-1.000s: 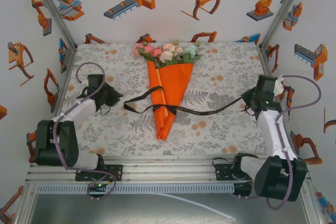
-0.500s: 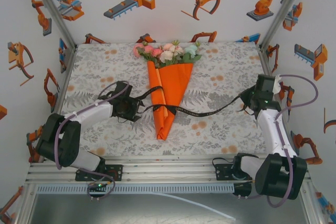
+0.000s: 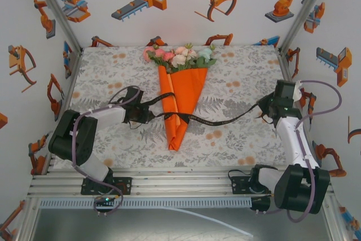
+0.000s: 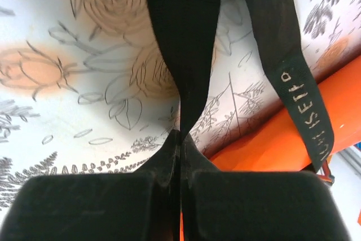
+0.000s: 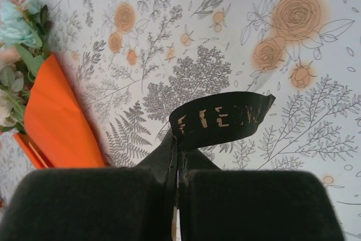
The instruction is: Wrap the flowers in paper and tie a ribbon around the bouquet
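- The desk (image 3: 107, 77) was walled at 9, 12 and 3 o'clock. Bare patterned cloth lay open on both sides of the bouquet (image 3: 181, 97) and between its tip and the near edge at 6 o'clock.
- The bouquet lay flat in the middle of the desk. Its pink, white and mint flowers (image 3: 179, 56) were near the far edge at 12 o'clock, and its orange paper (image 3: 189, 88) narrowed to a point toward 6 o'clock.
- A black ribbon (image 3: 208, 121) crossed the lower part of the cone from 9 to 3 o'clock, with faint lettering on it.
- The left claw (image 3: 148, 114) was closed on the ribbon's 9 o'clock end, just beside the paper. In the wrist view the strap (image 4: 183, 55) was pinched between the shut tips (image 4: 180, 139).
- The right claw (image 3: 265, 107) was closed on the 3 o'clock end (image 5: 220, 119), well apart from the cone.
- A second earlier the left claw had sat out by the 9 o'clock edge, clear of the ribbon. It had since come in and shut on it. The right claw had not moved.
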You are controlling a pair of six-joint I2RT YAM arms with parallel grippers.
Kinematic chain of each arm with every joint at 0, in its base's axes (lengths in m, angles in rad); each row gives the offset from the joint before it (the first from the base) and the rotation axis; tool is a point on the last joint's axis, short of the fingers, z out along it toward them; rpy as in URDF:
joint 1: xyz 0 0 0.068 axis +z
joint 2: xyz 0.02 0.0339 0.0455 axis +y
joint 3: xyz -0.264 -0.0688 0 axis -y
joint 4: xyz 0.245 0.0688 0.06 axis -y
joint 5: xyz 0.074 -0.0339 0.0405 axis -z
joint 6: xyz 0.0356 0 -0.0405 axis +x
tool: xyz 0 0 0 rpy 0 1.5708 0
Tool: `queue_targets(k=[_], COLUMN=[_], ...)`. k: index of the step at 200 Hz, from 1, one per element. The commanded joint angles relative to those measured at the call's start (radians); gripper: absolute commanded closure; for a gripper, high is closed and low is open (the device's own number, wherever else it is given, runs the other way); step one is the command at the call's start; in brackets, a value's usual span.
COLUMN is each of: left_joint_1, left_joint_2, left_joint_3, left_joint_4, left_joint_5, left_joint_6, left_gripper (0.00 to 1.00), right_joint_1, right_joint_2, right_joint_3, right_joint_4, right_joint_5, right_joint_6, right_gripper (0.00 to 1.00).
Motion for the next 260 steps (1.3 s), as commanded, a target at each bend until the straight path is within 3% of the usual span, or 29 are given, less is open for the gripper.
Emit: queue_targets(k=[1, 21, 54, 86, 172, 231, 247, 256, 260], left_joint_1=[0.079, 0.166, 0.299, 0.386, 0.599, 0.614, 0.519, 0.43, 0.393], left_joint_2=[-0.033, -0.068, -0.08, -0.113, -0.171, -0.157, -0.183, -0.199, -0.204], left_joint_3=[-0.044, -0.041, -0.052, -0.086, -0.148, -0.16, -0.139, -0.103, -0.085], left_joint_4=[-0.021, -0.078, -0.117, -0.112, -0.142, -0.104, -0.071, -0.086, -0.1], left_joint_5=[-0.029, -0.019, 0.042, 0.054, 0.04, 0.112, 0.127, 0.106, 0.09], left_joint_6=[0.07, 0.199, 0.367, 0.417, 0.455, 0.473, 0.489, 0.508, 0.52], left_gripper=[1.0, 1.0, 1.0, 1.0, 1.0, 1.0, 1.0, 0.89, 0.83], right_joint_1=[-0.017, -0.075, -0.188, -0.221, -0.457, -0.505, -0.459, -0.415, -0.394], right_joint_2=[0.013, 0.033, 0.086, 0.092, 0.103, 0.087, 0.083, 0.09, 0.095], right_joint_3=[0.04, 0.051, 0.057, 0.034, 0.044, 0.057, 0.038, 0.031, 0.029], right_joint_4=[-0.023, -0.003, 0.018, 0.021, 0.026, 0.05, 0.109, 0.152, 0.168], right_joint_5=[0.114, 0.235, 0.244, 0.292, 0.275, 0.21, 0.125, 0.07, 0.047], right_joint_6=[-0.03, -0.08, -0.064, -0.057, 0.062, 0.063, 0.005, -0.044, -0.07], right_gripper=[1.0, 1.0, 1.0, 1.0, 1.0, 1.0, 1.0, 1.0, 0.93])
